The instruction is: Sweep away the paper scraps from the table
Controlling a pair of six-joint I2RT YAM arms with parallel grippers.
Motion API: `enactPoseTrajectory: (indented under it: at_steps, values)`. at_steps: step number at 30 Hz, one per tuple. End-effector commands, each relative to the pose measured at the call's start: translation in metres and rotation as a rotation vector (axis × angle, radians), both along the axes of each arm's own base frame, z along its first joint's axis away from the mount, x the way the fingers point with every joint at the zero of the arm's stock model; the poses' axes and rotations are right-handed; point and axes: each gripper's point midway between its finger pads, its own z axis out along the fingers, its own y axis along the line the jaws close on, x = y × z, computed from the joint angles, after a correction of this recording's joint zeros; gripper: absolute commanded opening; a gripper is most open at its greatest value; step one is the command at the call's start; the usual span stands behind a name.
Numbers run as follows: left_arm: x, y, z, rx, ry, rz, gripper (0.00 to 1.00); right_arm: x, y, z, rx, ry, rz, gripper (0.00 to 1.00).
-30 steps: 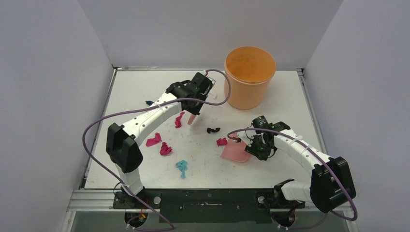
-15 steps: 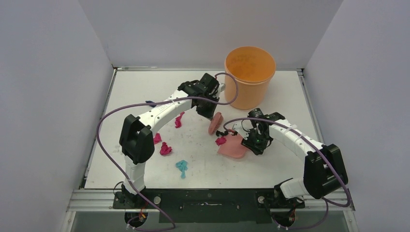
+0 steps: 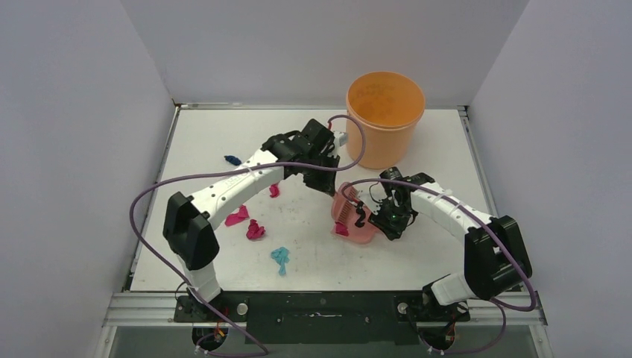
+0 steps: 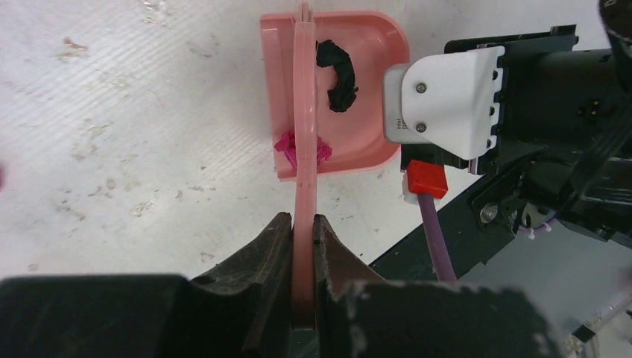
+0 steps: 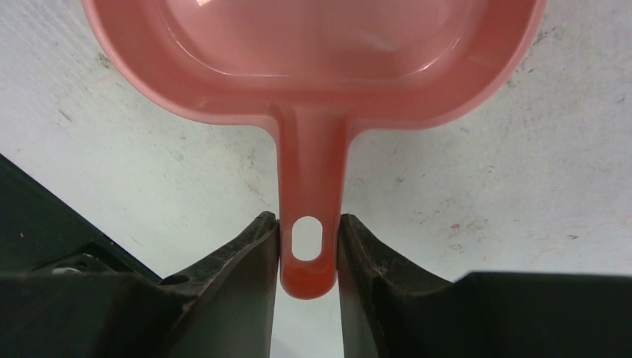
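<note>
While the R gripper point(image 5: 307, 246) pinches the dustpan point(image 5: 313, 74) handle tight to keep its lip down on the table point(image 3: 212, 133), the L gripper point(image 4: 302, 246), clamped on the brush point(image 4: 304, 112), drags two paper scraps point(image 4: 339, 71) into the pan, w/ others strewn further left.

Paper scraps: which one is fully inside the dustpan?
The black scrap, curled deep in the pink dustpan; the magenta one is only at its edge.
</note>
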Motion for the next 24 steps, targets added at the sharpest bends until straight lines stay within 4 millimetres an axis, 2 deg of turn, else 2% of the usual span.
enactPoseTrajectory:
  at_steps: [1,5,8,12,17,22,24]
  values:
    - [0.005,0.033,0.057,0.001,-0.165,0.097,0.00,0.009,0.013,0.007,0.053,-0.080,0.001,0.05]
    - [0.002,0.082,0.069,0.156,-0.249,0.180,0.00,0.003,0.016,0.005,0.022,-0.090,0.029,0.05]
    - [-0.006,0.120,0.074,0.267,-0.295,0.235,0.00,-0.003,0.026,0.006,0.016,-0.104,0.077,0.05]
    - [-0.028,0.163,0.069,0.378,-0.284,0.297,0.00,-0.017,0.039,0.009,0.024,-0.082,0.170,0.05]
    - [-0.055,0.194,0.045,0.481,-0.212,0.333,0.00,-0.036,0.052,0.010,0.028,-0.046,0.287,0.05]
    - [-0.079,0.209,0.021,0.588,-0.150,0.323,0.00,-0.047,0.063,0.010,0.030,-0.011,0.356,0.05]
    - [-0.086,0.209,0.009,0.596,-0.118,0.317,0.00,-0.050,0.068,0.009,0.029,0.002,0.370,0.06]
